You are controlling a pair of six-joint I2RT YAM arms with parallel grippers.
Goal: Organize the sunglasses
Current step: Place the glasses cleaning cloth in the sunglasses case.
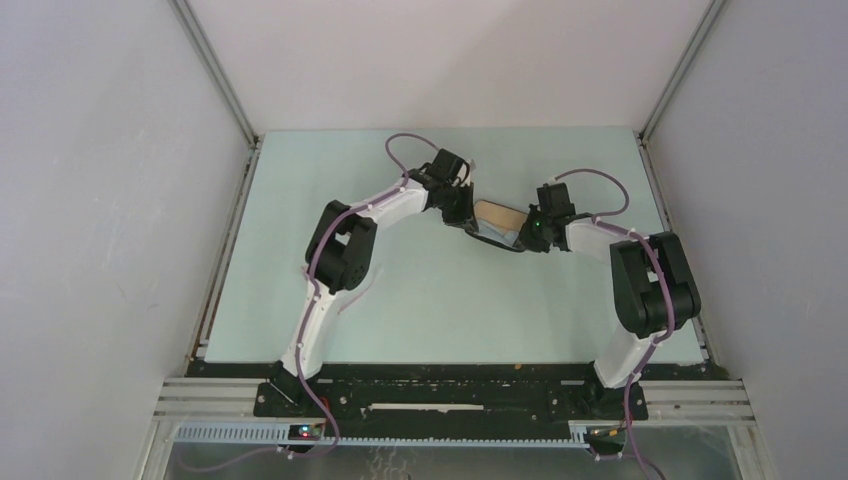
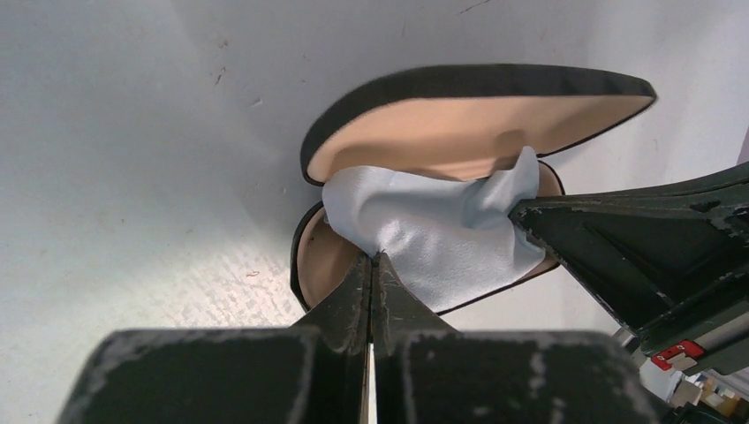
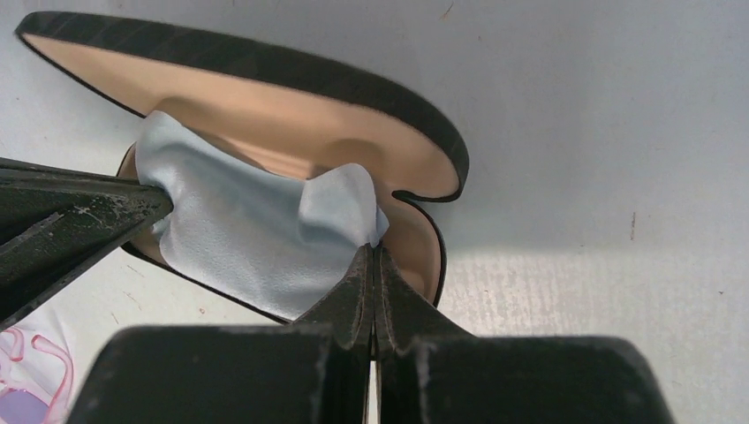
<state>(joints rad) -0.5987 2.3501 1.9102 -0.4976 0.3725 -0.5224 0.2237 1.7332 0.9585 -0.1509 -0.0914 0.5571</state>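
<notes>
Beside right pincer [image 3: 372, 253] and its cloth [image 3: 247, 231]: open case

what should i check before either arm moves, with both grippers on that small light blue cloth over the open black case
1. left gripper shut on small light blue cloth: ok
2. right gripper shut on the cloth's other end: ok
3. black oblong case with tan lining open: ok
4. cloth spread above the case's lower half: ok
5. sunglasses inside the case: cannot tell, none in view
6. nothing hidden under the cloth: cannot tell
</notes>
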